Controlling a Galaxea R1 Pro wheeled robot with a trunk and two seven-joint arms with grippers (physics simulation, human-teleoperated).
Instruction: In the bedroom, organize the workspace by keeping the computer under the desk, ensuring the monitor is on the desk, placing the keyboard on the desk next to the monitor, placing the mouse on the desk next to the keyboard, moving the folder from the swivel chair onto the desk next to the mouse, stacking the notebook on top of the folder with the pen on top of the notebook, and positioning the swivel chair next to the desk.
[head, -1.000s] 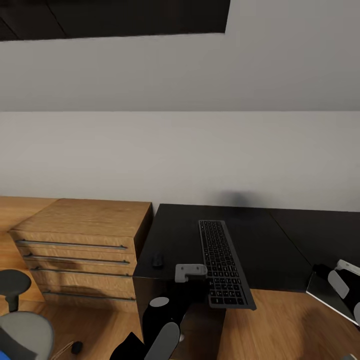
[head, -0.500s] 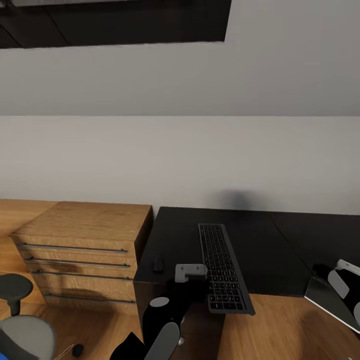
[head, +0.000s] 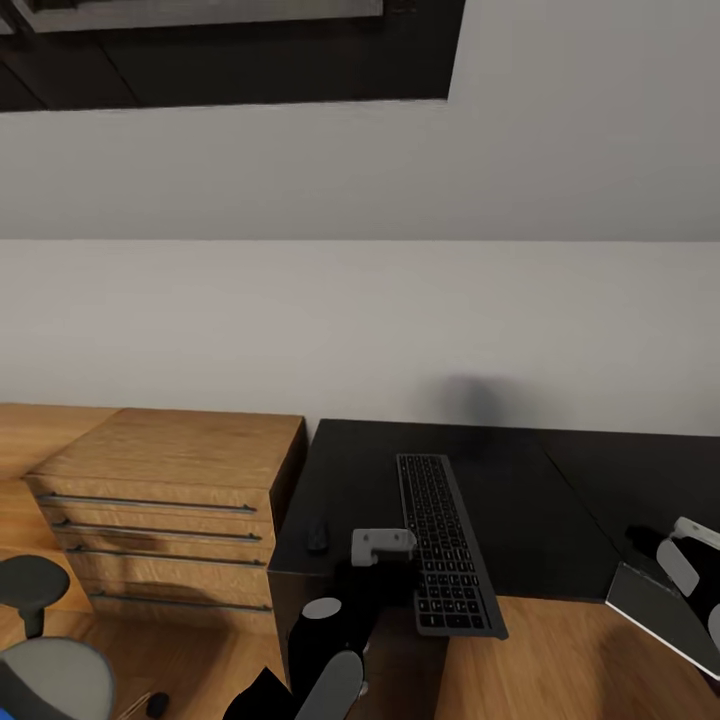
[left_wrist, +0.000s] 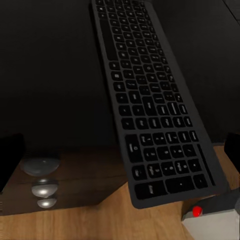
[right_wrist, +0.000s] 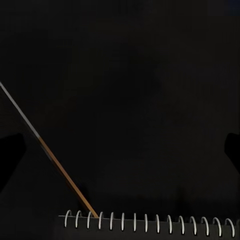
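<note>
On the black desk (head: 520, 500), the keyboard (head: 445, 540) lies lengthwise from far to near, its near end overhanging the desk's front edge. The mouse (head: 317, 533) sits to its left, near the front left corner, apart from the keyboard. The swivel chair (head: 45, 670) stands at the lower left, well apart from the desk, beside a light-wood chest (head: 170, 500).

The left gripper (head: 380, 545) hangs just left of the keyboard's near end. In the left wrist view its dark fingers (left_wrist: 10, 160) sit at the two side edges, spread wide with nothing between them; the keyboard (left_wrist: 150, 100) runs beneath, and silver drawer knobs (left_wrist: 42, 180) show below the desk edge.

The right gripper (head: 690, 570) is at the right edge of the head view with a flat grey item, judged to be the notebook (head: 665, 610), just below it. The right wrist view shows a spiral binding (right_wrist: 150, 220) near the gripper and dark fingertips (right_wrist: 12, 155) at both edges, spread wide; whether they touch the notebook cannot be told.

Judged step: keyboard placement. The next move calls for pushing the keyboard fully onto the desk, then carrying the notebook onward.
</note>
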